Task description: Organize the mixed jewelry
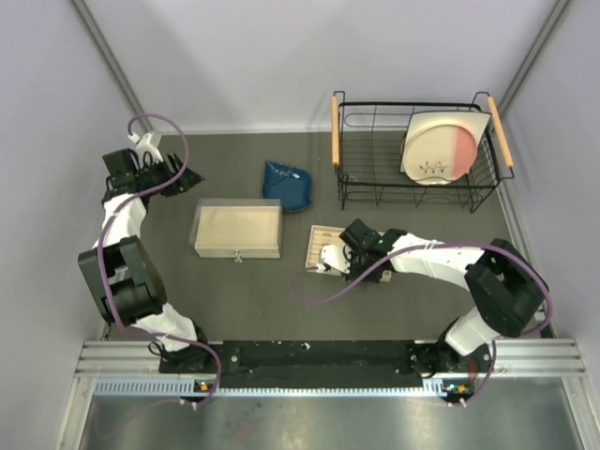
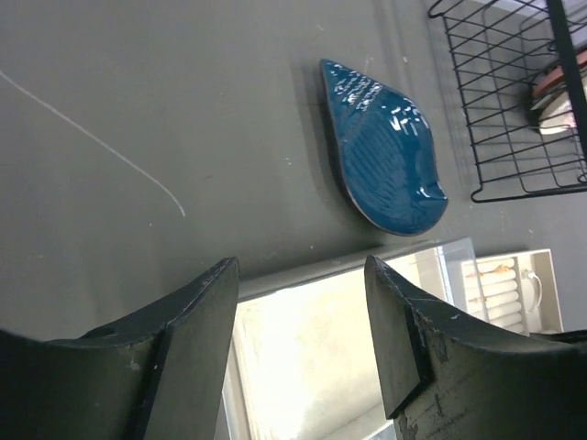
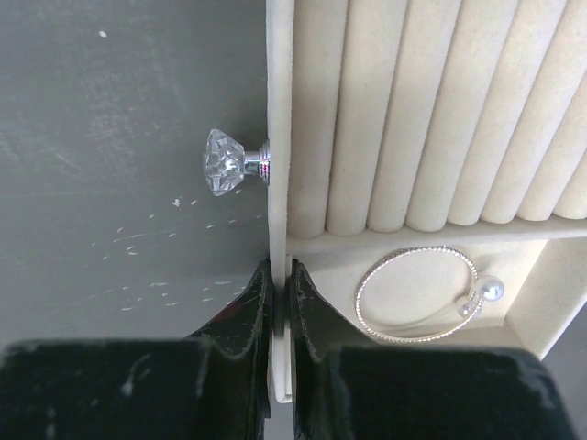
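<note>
The right gripper (image 3: pixel 280 275) was pinched shut on the front wall of the tray (image 3: pixel 280 110), just beside its crystal knob (image 3: pixel 225 162); the silver hoop (image 3: pixel 417 295) lay in the tray compartment next to the fingers; the left gripper (image 2: pixel 303 270), jaws spread and holding nothing, hung near the box (image 2: pixel 303 367), the blue pouch (image 2: pixel 385 147) beyond.

The top view hangs high above and behind the bases, facing down on the whole table (image 1: pixel 234 291). The left wrist view looks from close behind the left gripper (image 2: pixel 301 270), with the pouch (image 2: pixel 385 156) beyond its jaws. The right wrist view sits close behind the right gripper (image 3: pixel 278 270), with the tray (image 3: pixel 279 110) wall between its jaws. All three views share the tray.
</note>
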Controlling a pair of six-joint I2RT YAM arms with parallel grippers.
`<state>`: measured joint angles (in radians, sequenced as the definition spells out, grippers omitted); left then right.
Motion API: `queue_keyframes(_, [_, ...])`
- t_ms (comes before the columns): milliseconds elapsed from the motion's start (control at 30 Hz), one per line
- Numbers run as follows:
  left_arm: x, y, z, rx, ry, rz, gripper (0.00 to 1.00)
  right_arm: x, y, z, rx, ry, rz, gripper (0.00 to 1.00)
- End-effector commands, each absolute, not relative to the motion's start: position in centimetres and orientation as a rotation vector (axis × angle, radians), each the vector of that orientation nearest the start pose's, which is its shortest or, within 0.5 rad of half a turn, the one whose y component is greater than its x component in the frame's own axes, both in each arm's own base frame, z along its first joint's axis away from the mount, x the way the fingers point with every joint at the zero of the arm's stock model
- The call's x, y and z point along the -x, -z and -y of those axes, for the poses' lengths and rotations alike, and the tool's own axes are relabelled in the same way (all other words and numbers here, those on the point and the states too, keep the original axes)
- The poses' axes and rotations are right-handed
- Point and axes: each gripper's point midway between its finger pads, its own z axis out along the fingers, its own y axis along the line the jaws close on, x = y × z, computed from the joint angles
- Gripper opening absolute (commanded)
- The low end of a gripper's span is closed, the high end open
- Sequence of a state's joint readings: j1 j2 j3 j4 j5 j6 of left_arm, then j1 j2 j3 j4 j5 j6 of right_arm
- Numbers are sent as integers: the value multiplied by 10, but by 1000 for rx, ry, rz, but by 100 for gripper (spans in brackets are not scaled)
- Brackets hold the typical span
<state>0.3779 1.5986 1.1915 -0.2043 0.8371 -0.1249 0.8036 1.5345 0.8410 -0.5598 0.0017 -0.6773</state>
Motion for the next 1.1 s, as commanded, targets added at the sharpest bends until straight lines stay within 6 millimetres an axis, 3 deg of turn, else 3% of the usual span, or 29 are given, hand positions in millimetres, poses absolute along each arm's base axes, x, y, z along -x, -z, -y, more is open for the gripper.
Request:
queue_keyframes(0, [-438, -193, -42, 70, 658, -2042, 62, -213, -44, -208, 1881, -125, -2023, 0])
queue_keyframes(133, [-444, -186, -55, 143, 588, -2058, 62, -207, -65, -215, 1898, -97, -1974, 0])
queue_keyframes(300, [-448, -170, -64, 209, 561, -2107, 62, -184, -85, -233, 1965, -106, -1896, 0])
queue_keyframes(533, [-439, -135, -60, 267, 590, -2181, 61, -153, -105, -258, 2057, -129, -1801, 0])
queue_keyframes(733, [-439, -117, -35, 245, 653, -2228, 61, -132, -119, -295, 2096, -199, -1727, 0])
queue_keyframes(933, [-436, -109, -9, 233, 694, -2262, 58, -121, -116, -322, 2121, -259, -1734, 0])
queue_keyframes(1067, [-422, -95, 4, 256, 713, -2291, 56, -113, -113, -336, 2132, -291, -1745, 0])
